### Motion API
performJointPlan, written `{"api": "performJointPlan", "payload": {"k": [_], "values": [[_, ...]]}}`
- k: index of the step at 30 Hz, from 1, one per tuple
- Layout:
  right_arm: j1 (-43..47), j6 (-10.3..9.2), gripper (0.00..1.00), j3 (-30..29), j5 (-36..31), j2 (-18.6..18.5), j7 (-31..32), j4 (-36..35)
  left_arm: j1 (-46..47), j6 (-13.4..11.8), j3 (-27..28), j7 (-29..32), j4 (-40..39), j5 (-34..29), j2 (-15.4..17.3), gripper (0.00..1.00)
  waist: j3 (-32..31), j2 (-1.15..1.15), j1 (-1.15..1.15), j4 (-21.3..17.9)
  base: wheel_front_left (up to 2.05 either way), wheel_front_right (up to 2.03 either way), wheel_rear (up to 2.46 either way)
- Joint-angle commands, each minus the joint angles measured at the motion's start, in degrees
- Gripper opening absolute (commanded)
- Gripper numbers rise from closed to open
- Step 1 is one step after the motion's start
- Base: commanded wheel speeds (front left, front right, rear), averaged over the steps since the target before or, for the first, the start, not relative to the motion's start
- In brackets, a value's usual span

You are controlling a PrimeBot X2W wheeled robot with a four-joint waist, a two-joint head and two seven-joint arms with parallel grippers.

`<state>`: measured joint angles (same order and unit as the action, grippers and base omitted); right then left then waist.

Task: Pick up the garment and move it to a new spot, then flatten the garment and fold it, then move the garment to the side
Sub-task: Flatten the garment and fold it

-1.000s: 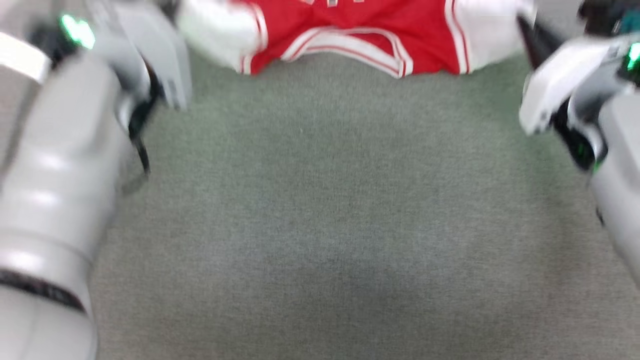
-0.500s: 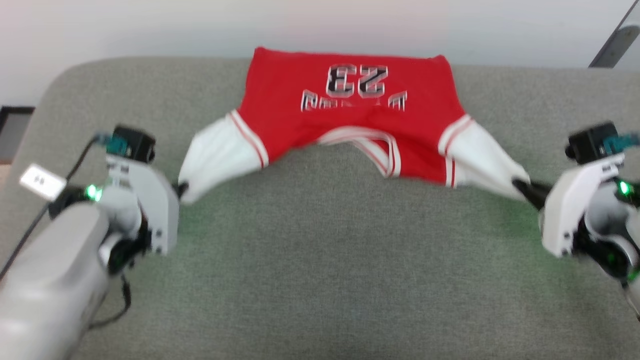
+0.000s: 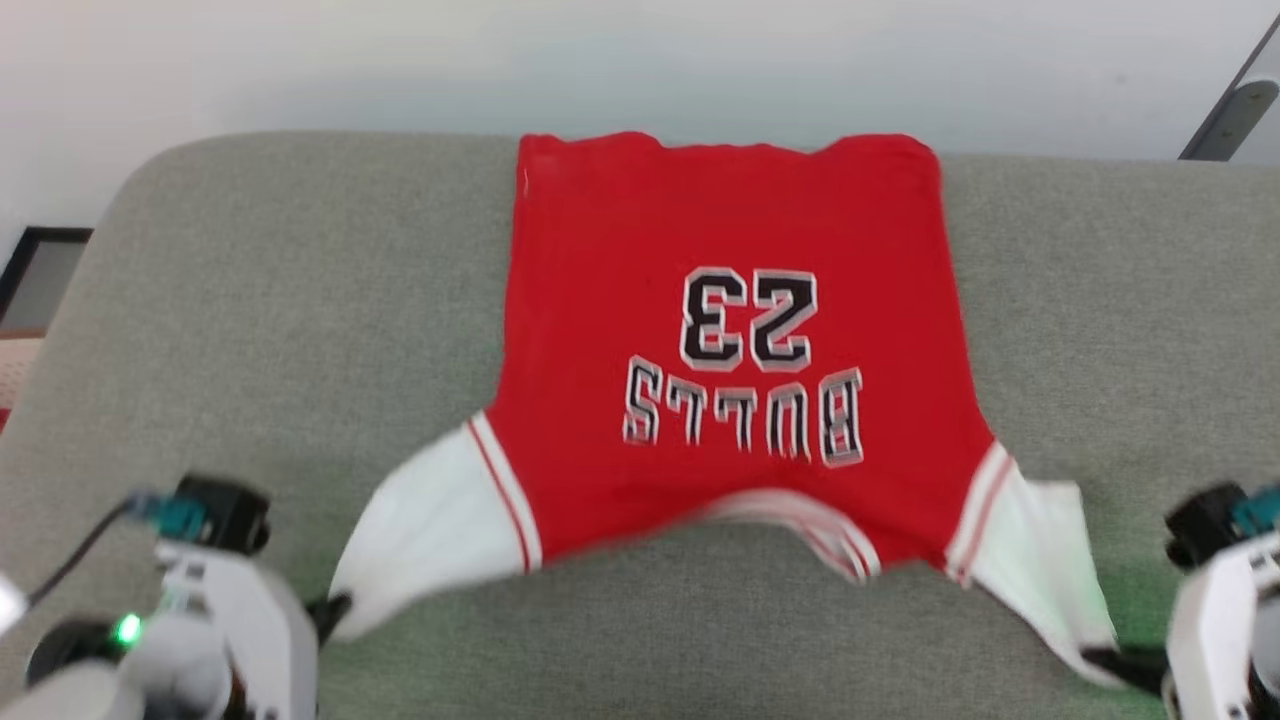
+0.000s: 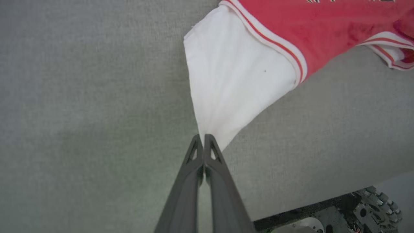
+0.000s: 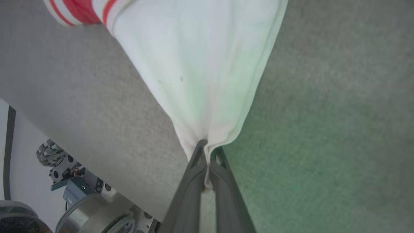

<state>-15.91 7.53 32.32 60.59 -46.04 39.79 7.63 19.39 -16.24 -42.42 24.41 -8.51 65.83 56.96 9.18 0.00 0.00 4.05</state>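
Two claws grip the garment [image 3: 730, 220] by its white sleeves. The left claw [image 4: 203, 138] is clenched on one sleeve tip toward the near-left part of the grey desk [image 3: 250, 300], and the right claw [image 5: 207, 147] is clenched on the other sleeve tip toward the near-right. The red body lies print-up across the desk's middle, with its hem at the far edge. "23" and "BULLS" read upside down in the head view.

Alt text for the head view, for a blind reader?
A red jersey with white sleeves lies print side up on a grey padded surface, its "23" and "BULLS" upside down to the camera. The left end effector and right end effector each pinch a sleeve tip.
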Motion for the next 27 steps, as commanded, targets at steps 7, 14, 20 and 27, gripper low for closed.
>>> {"api": "performJointPlan", "payload": {"k": [7,14,20,27], "values": [[9.86,-0.09,0.0,-6.94,0.86,-1.7,3.59,-5.31,-9.8,-8.28,2.41,-3.86,-10.89,3.11,5.41,0.0,1.79,0.0,0.0,0.44,0.0,0.0,0.0],[11.79,-0.09,0.06,-13.26,-8.0,4.62,1.93,-4.85,-11.06,-8.07,2.04,-7.18,-11.91,2.11,3.25,0.0,3.27,0.0,0.0,0.44,0.0,0.0,0.0],[11.07,-0.17,1.0,-17.22,-14.87,9.75,5.3,-5.05,-8.87,-6.9,1.2,-8.35,-10.39,-0.04,0.7,0.0,3.86,0.0,0.0,0.26,0.0,0.0,0.0],[9.21,-0.09,1.0,-25.99,-16.15,12.92,9.24,-15.78,-7.57,-5.96,0.64,-9.11,-9.59,-1.54,-0.7,0.0,4.62,0.0,0.0,0.66,0.0,0.0,0.0]]}}
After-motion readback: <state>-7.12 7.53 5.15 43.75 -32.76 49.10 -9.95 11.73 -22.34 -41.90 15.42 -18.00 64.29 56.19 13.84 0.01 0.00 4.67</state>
